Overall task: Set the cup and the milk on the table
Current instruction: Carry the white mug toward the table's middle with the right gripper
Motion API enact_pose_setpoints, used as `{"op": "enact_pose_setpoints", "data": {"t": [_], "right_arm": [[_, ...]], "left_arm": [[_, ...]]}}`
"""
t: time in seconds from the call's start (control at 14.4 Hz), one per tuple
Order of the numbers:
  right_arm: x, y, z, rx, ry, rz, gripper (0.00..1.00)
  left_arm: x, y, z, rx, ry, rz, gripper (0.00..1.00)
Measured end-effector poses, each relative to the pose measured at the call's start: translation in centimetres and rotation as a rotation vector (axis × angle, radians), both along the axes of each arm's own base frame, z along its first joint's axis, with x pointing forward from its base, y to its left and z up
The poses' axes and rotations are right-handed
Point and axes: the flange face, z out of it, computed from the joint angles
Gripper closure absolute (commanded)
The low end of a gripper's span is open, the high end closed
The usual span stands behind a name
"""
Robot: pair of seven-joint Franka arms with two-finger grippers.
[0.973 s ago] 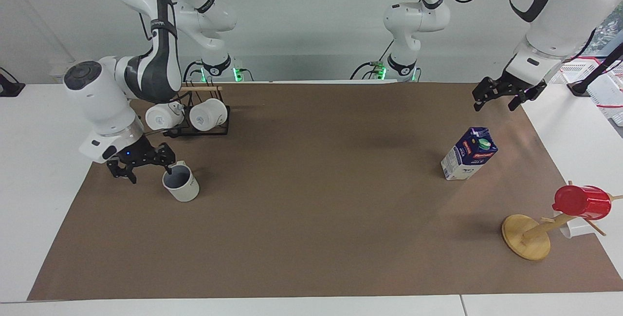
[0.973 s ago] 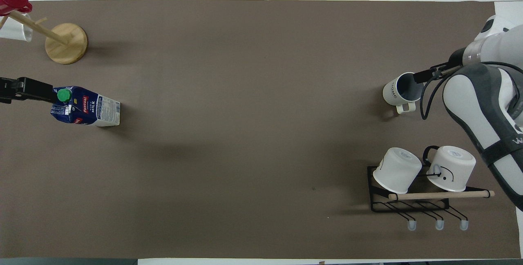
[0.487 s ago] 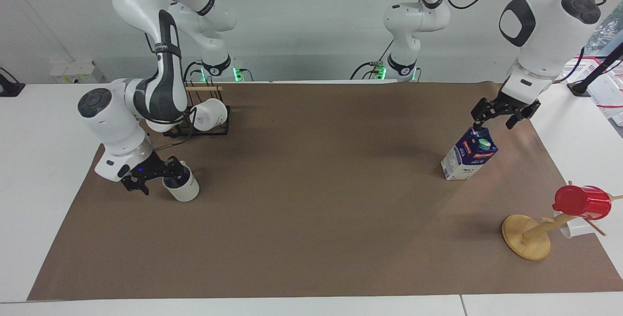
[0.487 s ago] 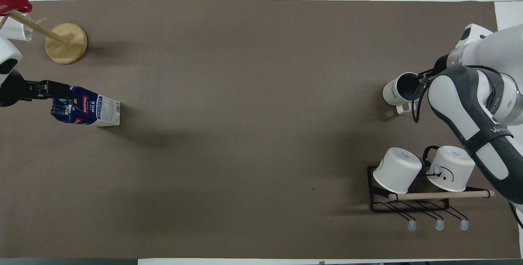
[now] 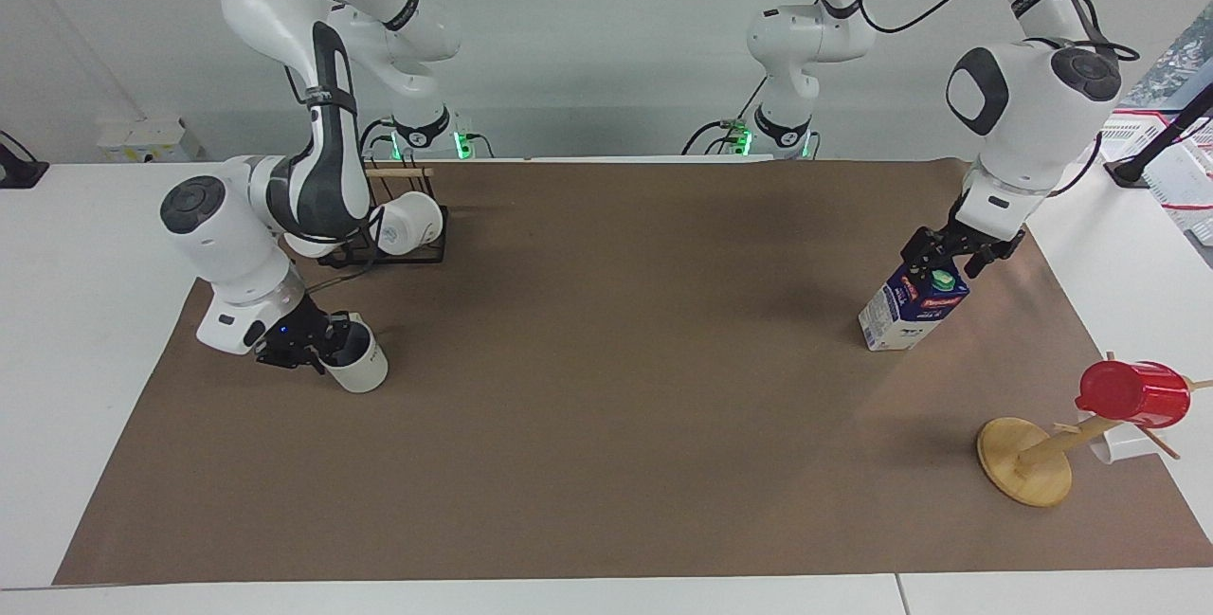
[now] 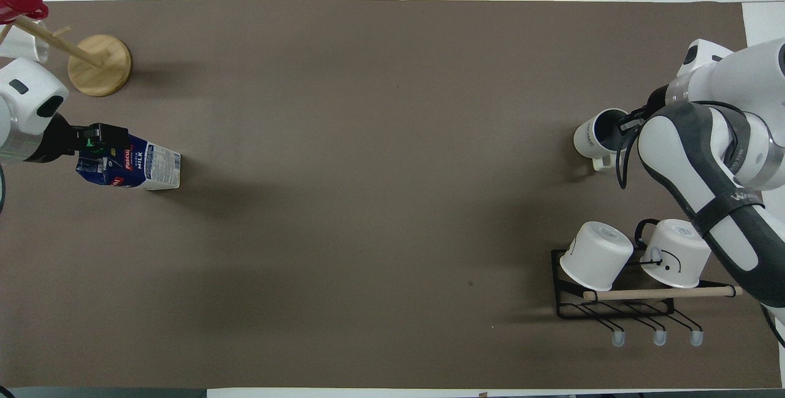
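Note:
The off-white cup [image 5: 360,367] stands on the brown paper sheet [image 5: 606,359] of the table at the right arm's end; it also shows in the overhead view [image 6: 590,139]. My right gripper [image 5: 317,352] is low at the cup's rim, one finger inside and one outside, pinched on the wall. The blue and white milk carton [image 5: 912,304] stands at the left arm's end, also seen from overhead [image 6: 138,167]. My left gripper [image 5: 945,264] is down at the carton's gable top, its open fingers on either side of the green cap.
A black wire rack [image 6: 619,309] with two white mugs [image 6: 596,255] [image 6: 677,252] sits nearer to the robots than the cup. A wooden mug tree [image 5: 1023,461] holding a red cup [image 5: 1132,394] stands farther from the robots than the milk.
My left gripper came down from above onto the carton's top. My right gripper dropped onto the cup's rim and its fingers drew together; the cup shifted a little.

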Motion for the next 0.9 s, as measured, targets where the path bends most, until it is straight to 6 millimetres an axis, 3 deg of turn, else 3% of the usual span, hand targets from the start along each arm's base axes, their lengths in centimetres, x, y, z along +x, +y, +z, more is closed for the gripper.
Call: {"op": "enact_pose_setpoints", "data": {"t": [0.21,0.35,0.42,0.56,0.63,0.7,0.76,0.9], "right_arm": [[0.5,0.3,1.3,0.001,-0.007,0.006,1.00],[1.3,2.2,3.6,0.009,-0.006,0.014,1.00],[1.8,4.6,4.9,0.012,-0.014,0.001,1.00],[1.8,11.8,5.8,-0.001,-0.033,-0.043,1.00],[1.4,15.8,5.8,-0.020,-0.043,-0.057,1.00],[0.8,19.6,5.7,-0.036,-0.055,-0.071,1.00],[0.0,23.1,5.3,-0.040,-0.063,-0.089,1.00],[-1.4,28.7,3.9,-0.027,-0.071,-0.133,1.00]], "left_arm": [[0.0,-0.1,-0.6,-0.002,0.000,0.021,0.00],[0.0,-0.1,-0.5,-0.003,-0.002,0.034,0.00],[0.0,-0.1,-0.5,-0.004,-0.004,0.041,0.00],[0.0,-0.1,-0.5,-0.005,-0.008,0.052,0.06],[0.1,-0.1,-0.5,-0.005,-0.009,0.056,0.38],[0.1,-0.1,-0.5,-0.005,-0.009,0.057,0.78],[0.1,-0.1,-0.4,-0.005,-0.010,0.059,1.00],[0.1,0.0,-0.3,-0.006,-0.016,0.064,1.00]]}}
